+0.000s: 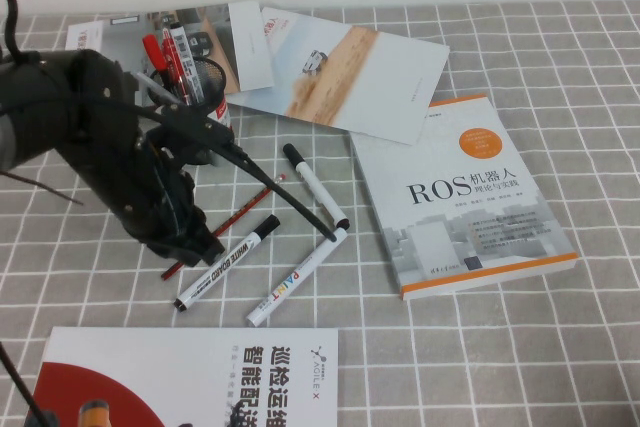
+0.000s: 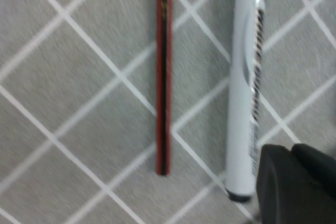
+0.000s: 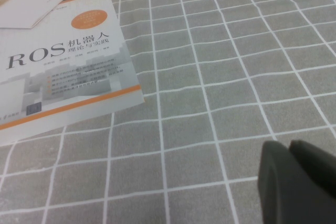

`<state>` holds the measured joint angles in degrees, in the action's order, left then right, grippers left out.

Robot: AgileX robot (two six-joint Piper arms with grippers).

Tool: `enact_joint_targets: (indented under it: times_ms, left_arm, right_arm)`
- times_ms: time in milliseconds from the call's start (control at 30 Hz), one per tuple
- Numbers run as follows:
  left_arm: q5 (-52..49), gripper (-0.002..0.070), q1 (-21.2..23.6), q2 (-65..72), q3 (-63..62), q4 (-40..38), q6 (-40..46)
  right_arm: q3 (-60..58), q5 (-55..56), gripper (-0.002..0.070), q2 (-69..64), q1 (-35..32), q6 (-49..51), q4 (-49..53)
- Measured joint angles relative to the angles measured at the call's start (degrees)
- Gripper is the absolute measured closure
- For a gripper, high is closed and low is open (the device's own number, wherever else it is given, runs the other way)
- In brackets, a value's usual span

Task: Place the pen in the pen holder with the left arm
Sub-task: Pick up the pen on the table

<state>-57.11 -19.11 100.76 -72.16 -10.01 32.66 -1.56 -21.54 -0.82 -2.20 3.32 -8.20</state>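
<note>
The pen, a thin dark-red pencil [image 1: 250, 203], lies slanted on the checked cloth, part of it hidden under my left arm. In the left wrist view it [image 2: 164, 77] lies beside a white marker [image 2: 247, 87]. My left gripper [image 2: 294, 182] hangs low over them with its fingers together, holding nothing, nearer the marker's end than the pencil. In the high view it [image 1: 188, 243] sits at the arm's lower end. The black mesh pen holder [image 1: 205, 87] stands behind the arm with red pens and a marker in it. My right gripper [image 3: 294, 177] is shut and empty over bare cloth, outside the high view.
Three white markers [image 1: 230, 259] [image 1: 296, 277] [image 1: 313, 187] lie around the pencil. An ROS book [image 1: 460, 197] lies to the right and also shows in the right wrist view [image 3: 63, 77]. Leaflets [image 1: 350, 72] lie at the back, a red and white booklet [image 1: 190, 377] at the front.
</note>
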Motion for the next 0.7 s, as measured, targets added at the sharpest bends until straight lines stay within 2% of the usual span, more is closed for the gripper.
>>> enact_joint_targets:
  times_ms: [100, 267, 333, 433, 700]
  left_arm:
    - [1.28, 0.0626, 0.0, 0.49, -1.2, 0.65, 0.37]
    - [2.32, 0.04, 0.0, 2.41, -4.4, 1.13, 0.37]
    - [2.83, 0.0357, 0.0, 3.64, -5.36, 1.13, 0.37]
    - [3.8, 0.034, 0.0, 5.8, -6.46, 1.13, 0.59]
    - [4.72, 0.0356, 0.0, 10.46, -8.82, 2.99, 1.78]
  right_arm:
    - [0.0, 0.0, 0.0692, 0.0, 0.0, 0.0, 0.0]
    - [0.0, 0.0, 0.0692, 0.0, 0.0, 0.0, 0.0]
    - [0.0, 0.0, 0.0692, 0.0, 0.0, 0.0, 0.0]
    - [0.0, 0.0, 0.0691, 0.0, 0.0, 0.0, 0.0]
    - [0.0, 0.0, 0.0691, 0.0, 0.0, 0.0, 0.0]
